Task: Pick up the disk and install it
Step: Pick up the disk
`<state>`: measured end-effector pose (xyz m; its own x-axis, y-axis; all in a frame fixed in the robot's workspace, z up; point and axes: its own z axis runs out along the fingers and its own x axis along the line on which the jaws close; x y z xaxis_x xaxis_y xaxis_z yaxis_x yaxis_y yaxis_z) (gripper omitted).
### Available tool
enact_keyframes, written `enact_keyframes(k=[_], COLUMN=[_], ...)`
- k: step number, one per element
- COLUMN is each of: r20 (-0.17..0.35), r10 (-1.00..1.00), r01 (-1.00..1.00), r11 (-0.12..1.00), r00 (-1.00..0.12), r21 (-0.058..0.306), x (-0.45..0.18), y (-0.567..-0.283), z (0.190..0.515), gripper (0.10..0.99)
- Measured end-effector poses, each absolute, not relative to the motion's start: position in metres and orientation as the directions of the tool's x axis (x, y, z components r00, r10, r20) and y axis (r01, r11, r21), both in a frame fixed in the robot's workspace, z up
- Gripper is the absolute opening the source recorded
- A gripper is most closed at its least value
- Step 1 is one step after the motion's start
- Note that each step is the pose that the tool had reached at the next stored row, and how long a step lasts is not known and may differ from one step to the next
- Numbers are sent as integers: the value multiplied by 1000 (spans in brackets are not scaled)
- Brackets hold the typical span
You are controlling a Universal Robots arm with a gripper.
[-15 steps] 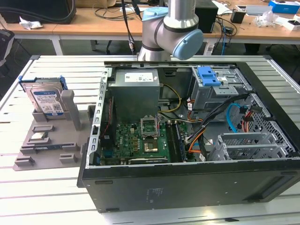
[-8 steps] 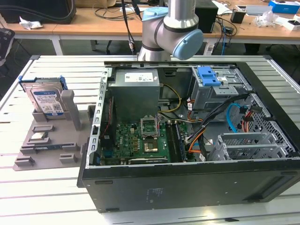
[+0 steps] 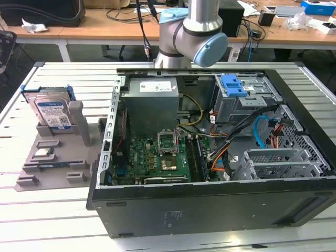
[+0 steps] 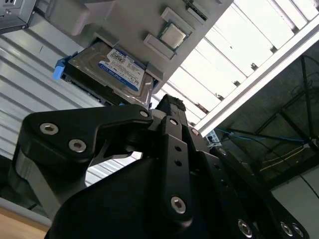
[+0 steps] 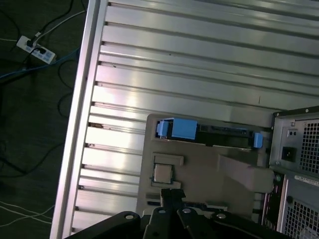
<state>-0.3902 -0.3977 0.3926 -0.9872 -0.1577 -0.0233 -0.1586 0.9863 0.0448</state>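
The disk (image 3: 52, 113), silver with a white-and-blue label and a blue bracket, stands leaning in a slot of the grey holder (image 3: 58, 163), at the exterior view's left. In the second wrist view the disk (image 4: 117, 69) shows its label side. In the first wrist view the disk (image 5: 179, 128) is seen edge-on. My black gripper (image 4: 169, 103) hangs in the air over the holder, apart from the disk. Its tips meet with nothing between them, as the gripper (image 5: 168, 193) also shows in the first wrist view.
An open black computer case (image 3: 210, 205) lies at the exterior view's right, with a grey metal box (image 3: 152, 105), a blue latch (image 3: 233, 84) and cables inside. A small square chip (image 5: 162, 173) sits in the holder. The slatted metal table (image 5: 199, 59) ends near a floor power strip (image 5: 35, 47).
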Motion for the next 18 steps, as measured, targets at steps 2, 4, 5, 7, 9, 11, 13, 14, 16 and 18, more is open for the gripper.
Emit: enact_keyframes(k=[2, 4, 5, 7, 9, 11, 13, 14, 16, 18], r20=[-23, -23, -23, -23, -23, -23, -23, -23, -23, -23], r10=[-173, -191, -198, -213, -230, -248, -261, -269, -289, -302], r01=[-173, -191, -199, -214, -231, -248, -262, -269, -290, -303], r11=[984, 980, 979, 976, 972, 968, 964, 962, 956, 952], r00=[-985, -981, -980, -977, -973, -969, -965, -963, -957, -953], r21=[45, 45, 45, 45, 45, 45, 45, 45, 45, 45], x=[-390, -390, -390, -390, -390, -390, -390, -390, -390, -390], y=[-398, -398, -398, -398, -398, -398, -398, -398, -398, -398], z=[393, 393, 393, 393, 393, 393, 393, 393, 393, 393], gripper=[106, 106, 106, 106, 106, 106, 106, 106, 106, 106])
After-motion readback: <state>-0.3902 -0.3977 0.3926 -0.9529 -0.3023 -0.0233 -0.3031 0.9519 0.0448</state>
